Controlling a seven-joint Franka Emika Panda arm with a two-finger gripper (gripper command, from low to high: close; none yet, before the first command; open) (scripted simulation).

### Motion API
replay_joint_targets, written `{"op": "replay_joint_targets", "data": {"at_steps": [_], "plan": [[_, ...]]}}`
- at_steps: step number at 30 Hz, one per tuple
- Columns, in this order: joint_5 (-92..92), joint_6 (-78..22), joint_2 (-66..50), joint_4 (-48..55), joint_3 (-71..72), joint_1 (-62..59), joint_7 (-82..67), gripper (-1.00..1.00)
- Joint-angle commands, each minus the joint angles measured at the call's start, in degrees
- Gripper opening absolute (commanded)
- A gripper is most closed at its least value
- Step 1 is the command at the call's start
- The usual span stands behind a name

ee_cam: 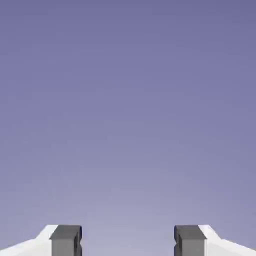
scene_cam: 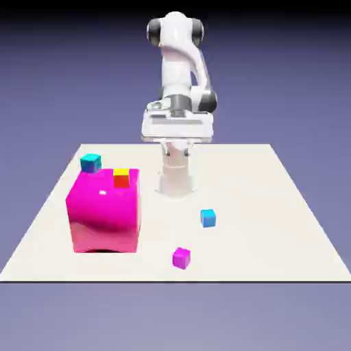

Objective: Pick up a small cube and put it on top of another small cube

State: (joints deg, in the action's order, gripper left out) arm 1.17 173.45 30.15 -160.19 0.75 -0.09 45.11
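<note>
The small magenta cube (scene_cam: 181, 258) lies near the table's front edge, just right of the middle in the exterior view. The small blue cube (scene_cam: 208, 218) with a lighter top sits a little behind it and to its right, apart from it. My gripper (scene_cam: 175, 130) hangs high above the far side of the table, well away from both cubes. In the hand view the gripper (ee_cam: 128, 242) is open, and only the plain backdrop shows between the two grey fingertips (ee_cam: 65, 240). Neither cube appears in the hand view.
A huge glossy magenta cube (scene_cam: 104, 212) stands on the exterior view's left of the white table (scene_cam: 274, 206). A red-and-yellow small cube (scene_cam: 121, 177) rests on top of it. A dark teal small cube (scene_cam: 90, 162) sits on the huge cube's back left corner. The robot's base (scene_cam: 176, 179) stands mid-table at the back.
</note>
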Motion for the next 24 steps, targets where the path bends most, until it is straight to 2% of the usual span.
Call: {"op": "replay_joint_targets", "data": {"at_steps": [1, 21, 24], "plan": [[1.0, -0.5, -2.1, 0.7, 0.6, -0.6, 2.2, 0.00], [20.3, -9.6, -43.6, 14.1, 13.1, -13.5, 46.1, 0.00], [22.2, -8.4, -46.2, 15.1, 11.6, -12.5, 48.1, 0.00]]}}
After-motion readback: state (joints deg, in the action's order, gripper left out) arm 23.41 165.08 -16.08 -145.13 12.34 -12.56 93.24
